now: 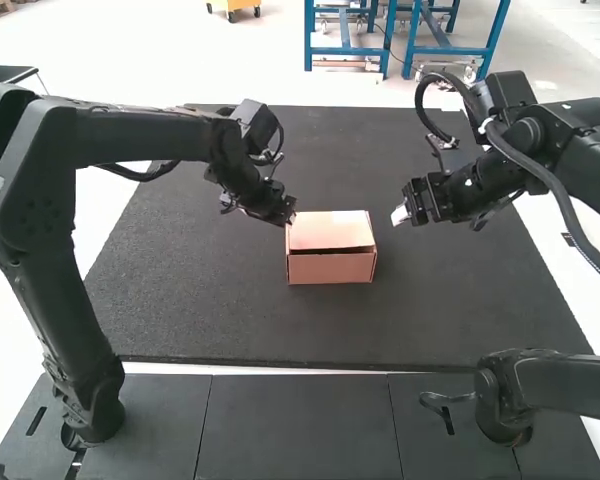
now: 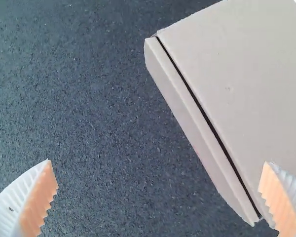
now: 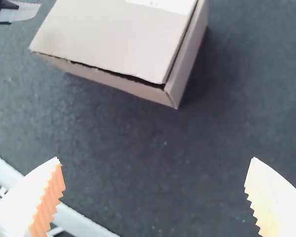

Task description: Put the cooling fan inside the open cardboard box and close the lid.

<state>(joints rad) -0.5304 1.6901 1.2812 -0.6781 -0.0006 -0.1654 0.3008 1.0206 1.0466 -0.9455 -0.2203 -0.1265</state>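
A small cardboard box (image 1: 330, 247) sits in the middle of the black mat with its lid down; a thin dark gap runs along the lid's front edge (image 3: 113, 74). The cooling fan is hidden from me. My left gripper (image 1: 276, 210) hovers just above the box's back left corner (image 2: 155, 42), open and empty, one finger (image 2: 281, 202) over the lid. My right gripper (image 1: 400, 215) hangs to the right of the box (image 3: 123, 44), a short way off, open with nothing between its fingers (image 3: 39, 202).
The black mat (image 1: 180, 280) covers the table with free room on all sides of the box. Its front edge meets a white strip (image 1: 300, 368), and black base plates lie nearer me.
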